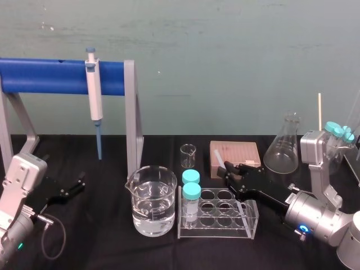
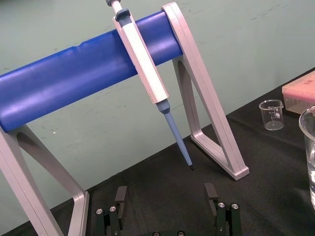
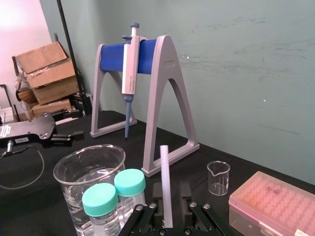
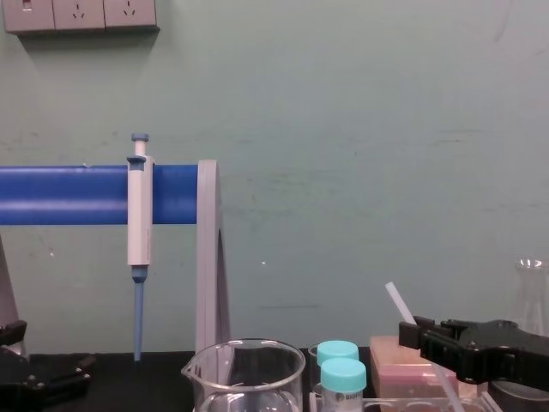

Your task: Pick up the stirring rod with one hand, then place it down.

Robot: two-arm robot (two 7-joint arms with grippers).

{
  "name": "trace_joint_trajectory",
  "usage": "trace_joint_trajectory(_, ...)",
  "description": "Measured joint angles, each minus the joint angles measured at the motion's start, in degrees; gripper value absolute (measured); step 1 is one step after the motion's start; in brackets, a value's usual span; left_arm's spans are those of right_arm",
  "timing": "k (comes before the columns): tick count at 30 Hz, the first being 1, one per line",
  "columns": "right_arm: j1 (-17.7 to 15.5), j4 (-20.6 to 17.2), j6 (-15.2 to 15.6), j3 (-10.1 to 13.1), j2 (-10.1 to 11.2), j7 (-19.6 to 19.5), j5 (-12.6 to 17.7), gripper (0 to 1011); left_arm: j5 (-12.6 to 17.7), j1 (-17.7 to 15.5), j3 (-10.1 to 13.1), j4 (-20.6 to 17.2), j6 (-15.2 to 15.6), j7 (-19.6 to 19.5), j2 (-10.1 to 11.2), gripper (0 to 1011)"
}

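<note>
The stirring rod [image 3: 165, 182] is a thin translucent white rod, and it stands tilted between the fingers of my right gripper [image 3: 170, 197], which is closing on it. In the chest view the rod's upper end [image 4: 397, 302] sticks up and to the left out of the black right gripper [image 4: 413, 335]. In the head view that gripper [image 1: 229, 169] reaches in from the right, just behind the tube rack and in front of the pink box, with the rod's tip [image 1: 219, 160] showing at its front. My left gripper [image 2: 166, 194] rests open on the black table at the left [image 1: 76, 184].
A white-and-blue pipette [image 1: 94, 95] hangs on the blue-barred stand [image 1: 132, 118]. A large beaker of water [image 1: 151, 201], a clear rack [image 1: 225, 216] with two teal-capped tubes, a small beaker [image 1: 188, 155], a pink tip box [image 1: 236, 153] and a conical flask [image 1: 284, 146] crowd the middle and right.
</note>
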Motion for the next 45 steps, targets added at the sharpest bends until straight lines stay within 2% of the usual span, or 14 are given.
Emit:
trace_joint_trajectory(6,0.0,0.0,0.0,0.0,0.0,0.0,0.0,69,0.0,0.0,0.0,0.0,0.0,0.0,0.0,1000)
trace_joint_trajectory(24,0.0,0.0,-0.1,0.0,0.0,0.0,-0.1,66,0.0,0.0,0.0,0.0,0.0,0.0,0.0,1000)
trace_joint_trajectory(40,-1.7,-4.2,-7.1,1.5,-0.3,-2.1,-5.7,66,0.0,0.0,0.0,0.0,0.0,0.0,0.0,1000)
trace_joint_trajectory(43,-2.1,-5.0,-9.3,2.2,-0.7,-2.9,-6.9,66,0.0,0.0,0.0,0.0,0.0,0.0,0.0,1000)
trace_joint_trajectory(45,-2.7,-5.8,-12.2,2.9,-1.0,-4.2,-8.6,66,0.0,0.0,0.0,0.0,0.0,0.0,0.0,1000)
